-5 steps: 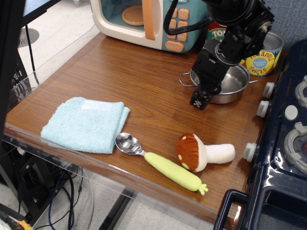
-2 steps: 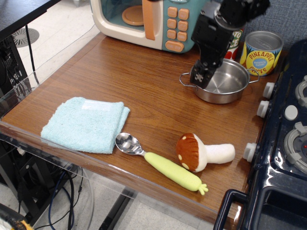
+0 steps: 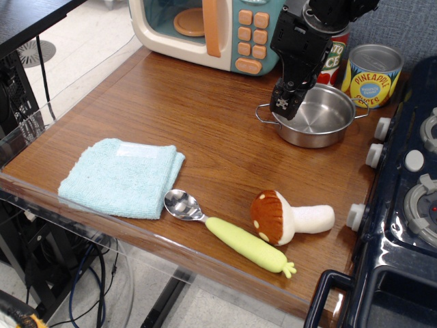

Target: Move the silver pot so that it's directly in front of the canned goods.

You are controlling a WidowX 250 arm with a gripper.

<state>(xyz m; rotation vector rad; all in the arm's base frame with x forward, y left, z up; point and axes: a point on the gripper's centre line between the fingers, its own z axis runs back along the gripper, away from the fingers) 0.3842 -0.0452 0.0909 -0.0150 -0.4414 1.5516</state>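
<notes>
The silver pot [image 3: 319, 120] stands upright on the wooden table, just in front of the canned goods. The pineapple tin [image 3: 373, 67] is behind its right side. The tomato tin [image 3: 336, 53] is behind its middle, partly hidden by the arm. My gripper [image 3: 285, 104] hangs above the pot's left rim, near its left wire handle [image 3: 263, 114]. It holds nothing. I see its fingers edge-on, and they look slightly apart.
A toy microwave [image 3: 205, 27] stands at the back left. A blue cloth [image 3: 123, 176], a spoon with a green handle [image 3: 225, 231] and a plush mushroom [image 3: 287, 217] lie along the front. A toy stove [image 3: 403, 191] borders the right side.
My gripper has risen from low at the pot's front-left rim to above that rim. The pot stayed in place on the table.
</notes>
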